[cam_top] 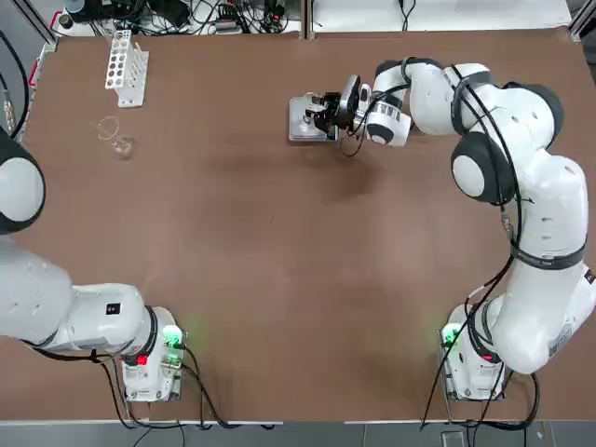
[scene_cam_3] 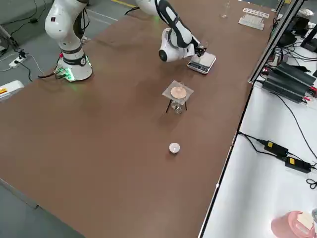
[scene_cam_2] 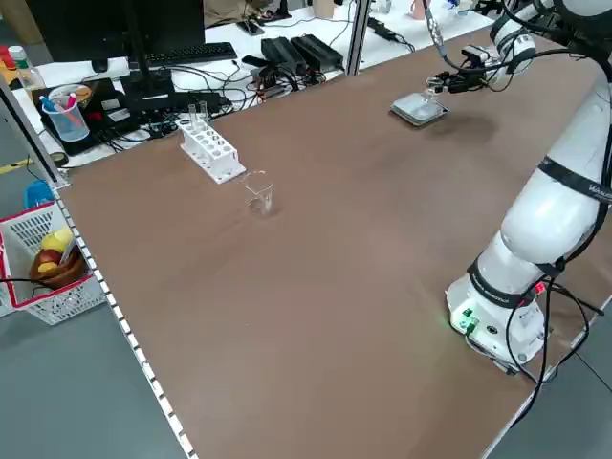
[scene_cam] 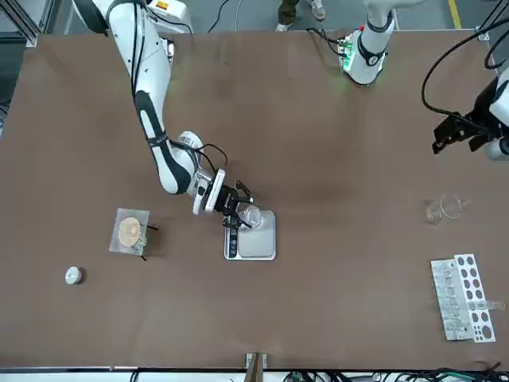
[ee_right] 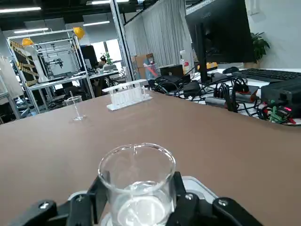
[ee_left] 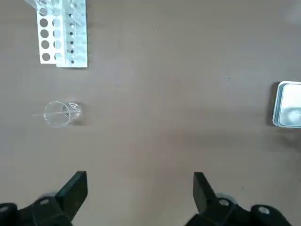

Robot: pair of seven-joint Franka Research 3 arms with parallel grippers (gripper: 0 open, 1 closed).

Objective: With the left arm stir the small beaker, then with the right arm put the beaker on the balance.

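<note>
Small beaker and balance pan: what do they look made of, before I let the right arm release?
The small beaker, held in the right end effector over the balance, looks like clear glass: see-through wall, bright rim, pouring lip. The balance pan appears to be brushed metal, silver-grey with a dull sheen, though coated plastic cannot be ruled out. Its display strip looks like dark plastic.

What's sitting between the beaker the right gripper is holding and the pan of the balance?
Nothing visible. The right gripper is shut on the small beaker and holds it over the balance, whose pan is bare. Whether the beaker touches the pan cannot be told.
</note>
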